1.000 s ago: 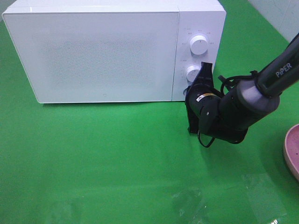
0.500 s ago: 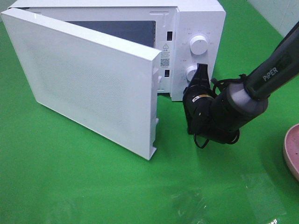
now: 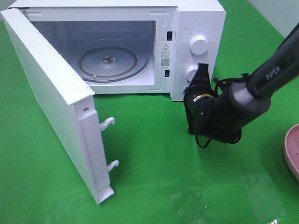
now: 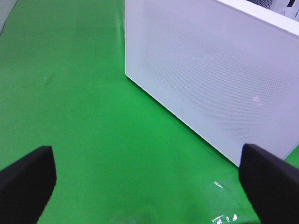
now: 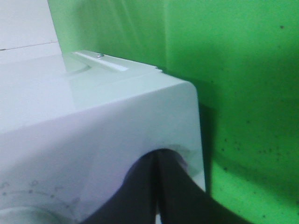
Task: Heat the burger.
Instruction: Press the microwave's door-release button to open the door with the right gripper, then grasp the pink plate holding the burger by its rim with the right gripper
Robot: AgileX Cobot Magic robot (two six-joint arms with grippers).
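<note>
- green cloth (image 3: 154, 158) covers the whole tabletop, with a few shiny clear patches (image 3: 187, 200) near the front edge. a pale tiled wall (image 3: 280, 14) peeks in at the far right corner. the white microwave (image 3: 198, 18) sits at the back and a pink plate (image 3: 292, 149) pokes in at the right edge.
- and the arms?
- right gripper (image 3: 202, 71) is clenched tight on nothing, tips right at the lower knob (image 3: 189, 73), below the upper knob (image 3: 199, 45). can't tell if it's actually touching. left gripper (image 4: 149, 186) only shows in its own wrist view, jaws spread wide over the cloth, facing the outside of the door (image 3: 46, 93).
- so what changed?
- a second ago the door was flat shut, and half a second ago it was partway out. now it's swung wide to the left and you can see the glass turntable (image 3: 112, 63) inside. right arm barely budged.
- burger?
- doesn't show in any view, so can't tell where it is.
</note>
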